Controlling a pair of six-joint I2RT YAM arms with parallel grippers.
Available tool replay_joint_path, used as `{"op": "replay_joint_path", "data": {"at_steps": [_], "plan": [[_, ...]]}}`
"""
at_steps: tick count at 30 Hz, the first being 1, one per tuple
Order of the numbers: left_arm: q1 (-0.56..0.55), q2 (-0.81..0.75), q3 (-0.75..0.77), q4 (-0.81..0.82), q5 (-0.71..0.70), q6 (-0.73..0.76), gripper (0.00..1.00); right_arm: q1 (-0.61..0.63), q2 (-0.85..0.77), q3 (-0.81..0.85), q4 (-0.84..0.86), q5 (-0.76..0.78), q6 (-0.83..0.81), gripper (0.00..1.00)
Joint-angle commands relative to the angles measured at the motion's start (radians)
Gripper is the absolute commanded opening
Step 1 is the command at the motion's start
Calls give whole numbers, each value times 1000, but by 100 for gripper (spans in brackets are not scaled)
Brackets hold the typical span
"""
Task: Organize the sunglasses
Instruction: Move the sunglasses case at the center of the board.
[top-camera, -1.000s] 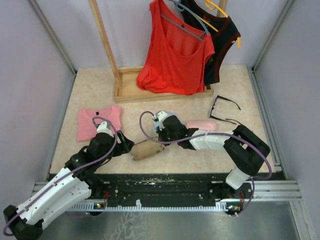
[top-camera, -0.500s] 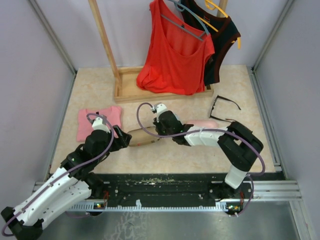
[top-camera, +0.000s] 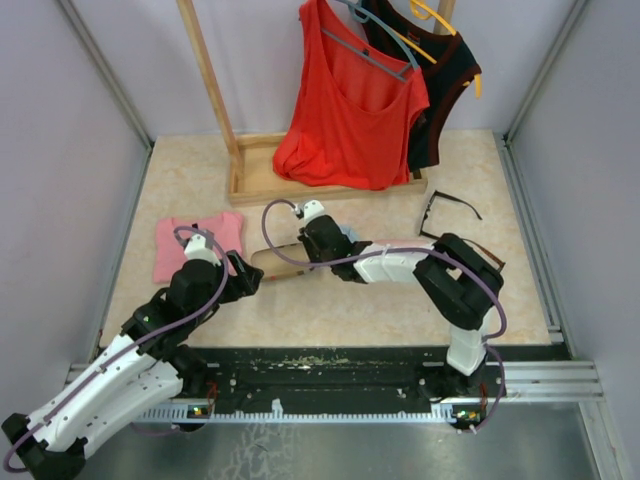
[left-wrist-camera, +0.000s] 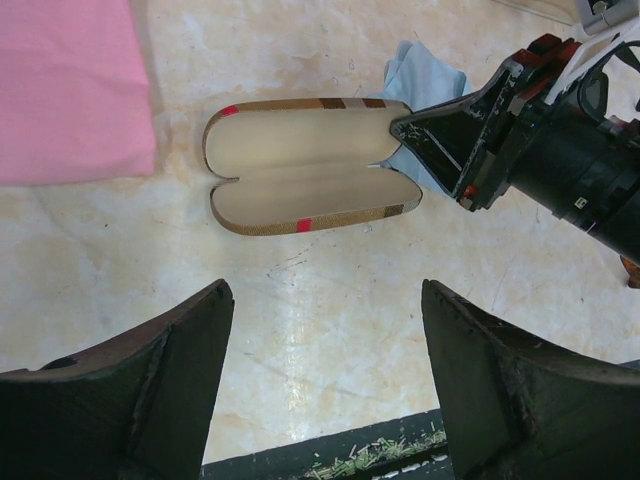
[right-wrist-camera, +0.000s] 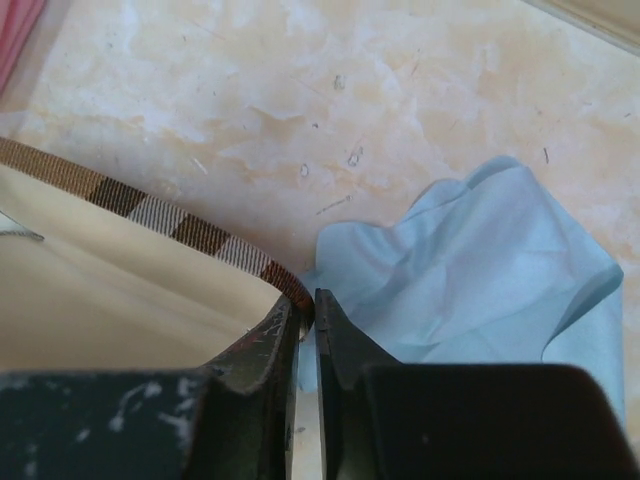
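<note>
The black-framed sunglasses (top-camera: 447, 210) lie unfolded at the back right, far from both grippers. A thin reddish-brown arm of the same pair (top-camera: 492, 256) peeks out beside the right arm's elbow. My right gripper (right-wrist-camera: 308, 305) is shut on the rim of the brown plaid case (right-wrist-camera: 140, 205), pinching the right end of one half. The case (left-wrist-camera: 310, 165) lies flat and wide open, its cream lining up and nothing inside. My left gripper (left-wrist-camera: 325, 290) hangs open over bare table just in front of the case (top-camera: 270, 265), touching nothing.
A crumpled light blue cloth (right-wrist-camera: 470, 270) lies right behind the case's gripped end. A folded pink shirt (top-camera: 195, 245) sits to the left. At the back stands a wooden rack base (top-camera: 260, 185) with a red top (top-camera: 350, 110) and a dark one hanging. The black table edge (left-wrist-camera: 330, 465) is close below.
My right gripper has dragged the plaid case away from the near edge, back and to the left. The left gripper has drawn back slightly and stays open.
</note>
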Motion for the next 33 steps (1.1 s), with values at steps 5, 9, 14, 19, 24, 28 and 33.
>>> {"op": "replay_joint_path", "data": {"at_steps": [5,9,14,19,24,28,33], "plan": [[-4,-15,17,-11,-15,13,83,-11,-22,31,78,-15,-15,42],[-4,-22,16,-16,-21,12,84,-15,-100,-3,70,-14,-15,46],[-4,-23,8,-2,-17,11,84,-23,-233,-46,7,137,48,45],[-4,-19,-5,12,-2,8,85,-44,-221,13,-211,282,219,40],[-4,-22,-12,12,9,9,85,-54,-98,110,-311,266,278,40],[-4,-38,-12,-2,2,9,85,-54,-31,166,-320,220,286,42],[-4,-55,-18,-13,1,5,85,-55,40,231,-344,176,284,44]]}}
